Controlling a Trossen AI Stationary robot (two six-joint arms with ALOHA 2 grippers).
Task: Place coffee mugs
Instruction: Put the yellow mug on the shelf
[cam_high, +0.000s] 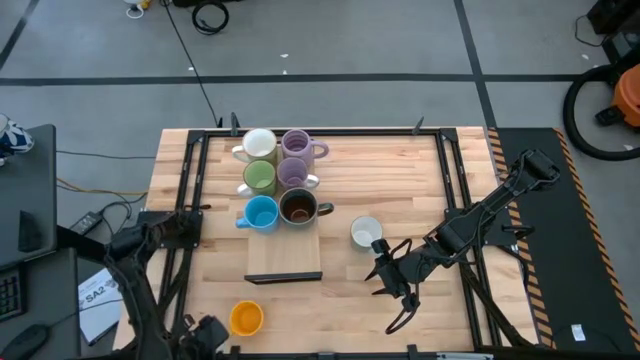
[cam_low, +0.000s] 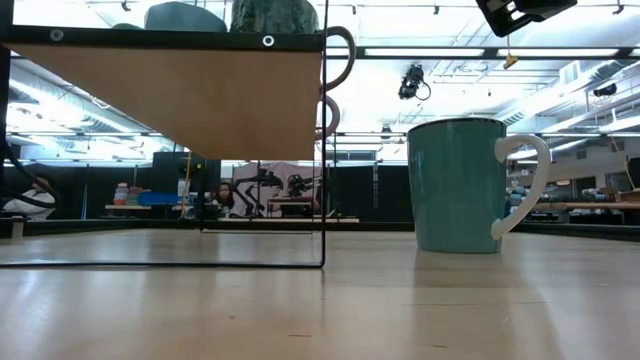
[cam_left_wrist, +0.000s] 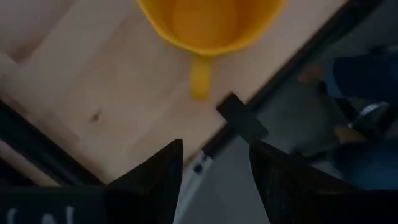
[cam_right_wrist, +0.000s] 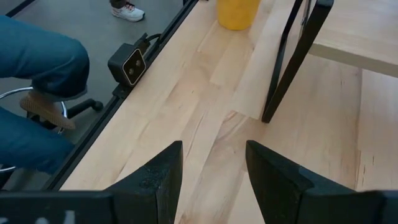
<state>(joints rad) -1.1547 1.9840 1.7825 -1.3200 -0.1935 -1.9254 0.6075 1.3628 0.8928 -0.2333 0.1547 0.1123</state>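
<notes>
Near the counter's (cam_high: 400, 160) front edge, the left claw (cam_high: 205, 332) hung wide beside the yellow-orange mug (cam_high: 246, 318); the empty right claw (cam_high: 395, 290) gaped near the teal mug. Descending squarely over the rim would suit.

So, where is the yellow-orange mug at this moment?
In the high view the yellow-orange mug stands alone near the table's front edge on the left side, just beside the left gripper and apart from the mugs grouped on the raised shelf.
</notes>
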